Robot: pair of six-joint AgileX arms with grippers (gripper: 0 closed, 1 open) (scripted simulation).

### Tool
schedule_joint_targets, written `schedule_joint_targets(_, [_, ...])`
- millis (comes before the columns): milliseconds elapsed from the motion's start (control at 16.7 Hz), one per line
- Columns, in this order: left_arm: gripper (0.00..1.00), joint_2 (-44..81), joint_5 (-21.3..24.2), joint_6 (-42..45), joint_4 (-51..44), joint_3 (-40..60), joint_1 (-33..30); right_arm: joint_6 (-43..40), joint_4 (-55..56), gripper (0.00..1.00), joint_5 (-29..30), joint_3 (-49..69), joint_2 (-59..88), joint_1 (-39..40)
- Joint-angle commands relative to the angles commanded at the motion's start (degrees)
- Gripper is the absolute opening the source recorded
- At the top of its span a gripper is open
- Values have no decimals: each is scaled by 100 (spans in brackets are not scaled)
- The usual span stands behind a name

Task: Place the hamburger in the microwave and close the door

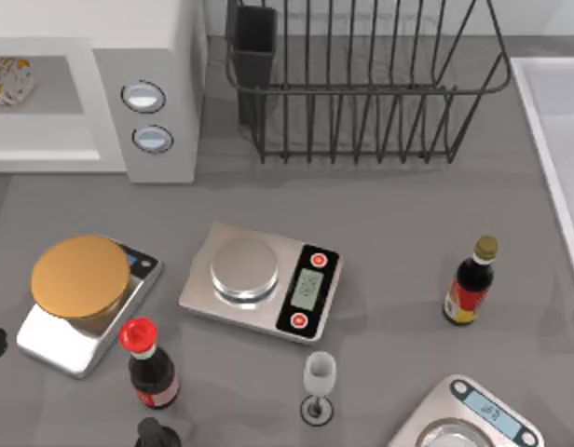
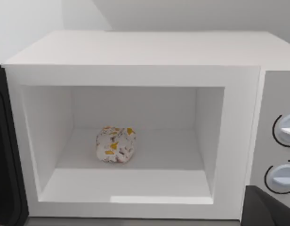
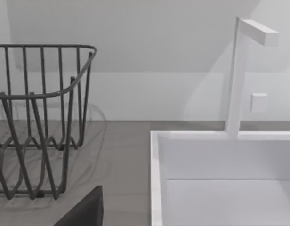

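Sitting inside the white cavity of the microwave [image 1: 147, 88], at the table's far left: the hamburger [image 1: 7, 80], resting on the cavity floor toward the back [image 2: 116, 144]. Standing open at the cavity's edge: the door [image 2: 8, 155], seen as a dark panel in the left wrist view. Lying in front, left to right: a golden-orange disc [image 1: 80, 276] on a scale, a red-capped bottle [image 1: 149, 365], a middle scale [image 1: 264, 281], a small glass [image 1: 319, 377], a brown-capped sauce bottle [image 1: 471, 281]. Standing behind: a wire rack [image 1: 362, 84]. Bordering the right edge: a white sink [image 3: 220, 174]. Fingers of left and right grippers: cannot tell.
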Motion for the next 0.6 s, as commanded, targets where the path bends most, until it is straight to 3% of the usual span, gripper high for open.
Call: schedule_joint_targets(600, [0,564,-193,8,341,191,-175,0,0,100,0,0,0,0])
